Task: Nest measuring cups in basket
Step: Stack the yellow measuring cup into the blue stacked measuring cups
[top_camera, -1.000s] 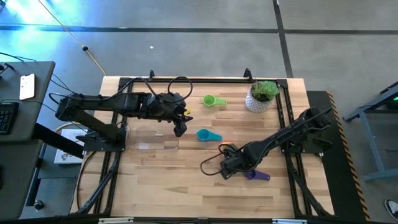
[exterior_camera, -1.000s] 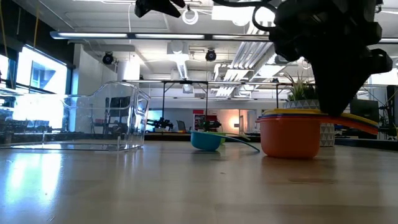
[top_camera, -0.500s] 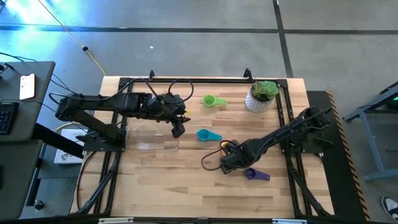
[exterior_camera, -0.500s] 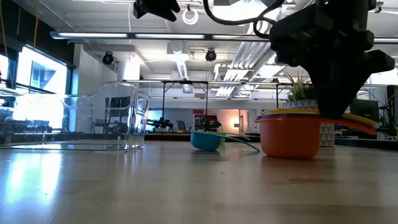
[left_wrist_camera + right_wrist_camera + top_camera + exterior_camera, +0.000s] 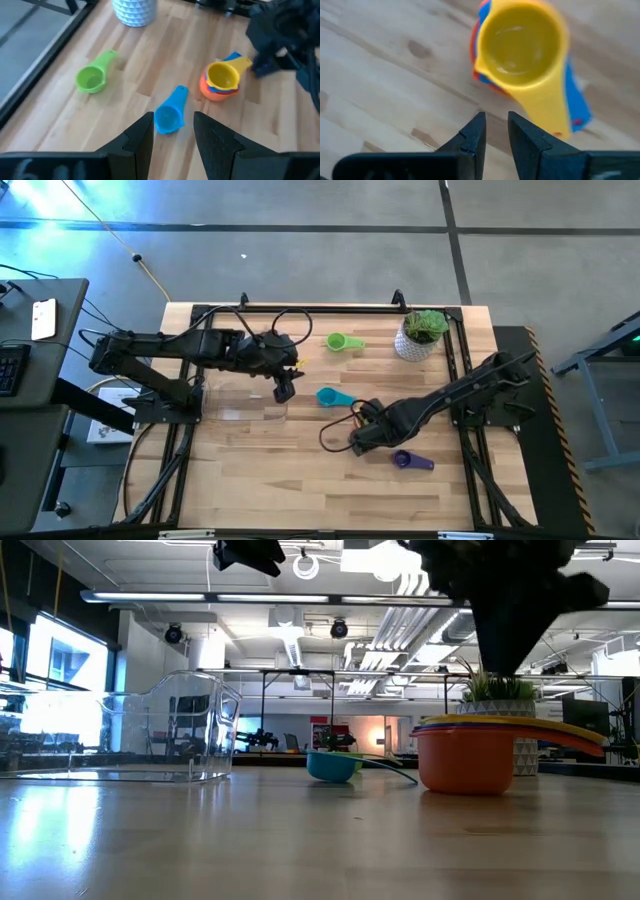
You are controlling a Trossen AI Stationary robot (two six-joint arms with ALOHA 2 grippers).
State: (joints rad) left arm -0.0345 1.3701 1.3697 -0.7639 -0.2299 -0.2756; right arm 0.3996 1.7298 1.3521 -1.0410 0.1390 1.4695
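Lifted clear of the nested stack [image 5: 520, 50] now, right gripper [image 5: 495, 131] hanging just over it, jaws empty with a narrow gap, basket [image 5: 243, 402] well apart; light, stiff, slick plastic, probably best pinched by the yellow cup's handle [image 5: 549, 107].
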